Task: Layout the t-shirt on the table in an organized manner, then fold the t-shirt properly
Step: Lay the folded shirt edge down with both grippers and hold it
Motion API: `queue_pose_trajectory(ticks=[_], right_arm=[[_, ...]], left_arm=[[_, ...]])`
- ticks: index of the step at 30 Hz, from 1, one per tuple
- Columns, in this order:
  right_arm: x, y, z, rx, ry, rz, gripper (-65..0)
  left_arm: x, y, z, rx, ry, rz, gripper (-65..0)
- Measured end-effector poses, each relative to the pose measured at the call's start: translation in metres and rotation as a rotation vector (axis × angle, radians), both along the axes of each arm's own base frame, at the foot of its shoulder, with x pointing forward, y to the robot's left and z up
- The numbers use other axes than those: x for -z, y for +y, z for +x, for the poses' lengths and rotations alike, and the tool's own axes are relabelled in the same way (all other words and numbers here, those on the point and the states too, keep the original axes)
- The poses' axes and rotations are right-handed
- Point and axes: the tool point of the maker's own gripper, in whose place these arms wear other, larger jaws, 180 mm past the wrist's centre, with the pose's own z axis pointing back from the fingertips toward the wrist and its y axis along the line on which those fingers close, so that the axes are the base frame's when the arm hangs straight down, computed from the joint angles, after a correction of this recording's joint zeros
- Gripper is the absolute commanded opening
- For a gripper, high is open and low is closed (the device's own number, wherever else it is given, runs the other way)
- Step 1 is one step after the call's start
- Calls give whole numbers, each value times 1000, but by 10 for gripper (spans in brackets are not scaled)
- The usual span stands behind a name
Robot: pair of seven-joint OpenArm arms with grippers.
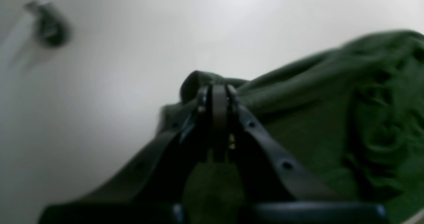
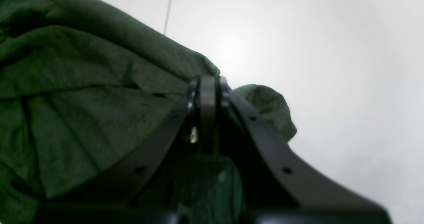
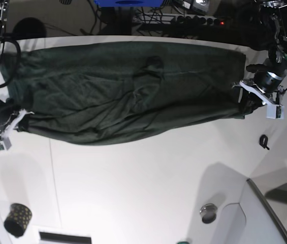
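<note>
The dark green t-shirt (image 3: pixel 123 91) is stretched wide across the far half of the white table (image 3: pixel 148 178), wrinkled and sagging in the middle. My left gripper (image 3: pixel 246 108) is shut on the shirt's right end; in the left wrist view the closed gripper (image 1: pixel 217 94) pinches a fold of the t-shirt (image 1: pixel 314 124). My right gripper (image 3: pixel 17 121) is shut on the shirt's left end; in the right wrist view the closed gripper (image 2: pixel 207 88) clamps the t-shirt (image 2: pixel 82 94) over the table (image 2: pixel 331 68).
A small black gold-dotted cup (image 3: pixel 17 219) stands at the near left. A small black clip-like object (image 3: pixel 264 141) lies near the right edge, also blurred in the left wrist view (image 1: pixel 49 25). A round metal fitting (image 3: pixel 209 212) sits near the front. Cables and boxes lie behind the table.
</note>
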Motion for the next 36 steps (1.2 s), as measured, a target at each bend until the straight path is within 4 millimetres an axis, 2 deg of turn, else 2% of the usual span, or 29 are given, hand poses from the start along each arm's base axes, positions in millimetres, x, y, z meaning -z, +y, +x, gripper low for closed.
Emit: queue_pose_trajectory(ticks=[3,8,11,15,20,26,32,36], right_arm=[[2,2,-8,-9,11,-7,-650],[-11,4,-2,-26,-30,-21,-650],[-11,7,-8,-36,-36,-23,-650],[-9,5,-12,-30,-23,-25,-650],[-24,-23,-4,62,-74,-23,-650],[-33,-24,6,61,-98,-26,-650],[-19,-21,-10,60,-59,-21,-650],[-9,-16,-20,65,-31,-7,-650]], left_arm=[[4,1,-11,19,17,3,-650],[9,4,-27,29,44,5,-650],[13,4,-34,29,61,3,-650],[11,7,-31,26,53,10,-650],[3,17,-25,30,38,37,-650],[-7,17,-10,31,-1,40,-650],[-2,14,-15,36,16,34,-650],[8,14,-31,37,57,35,-650]])
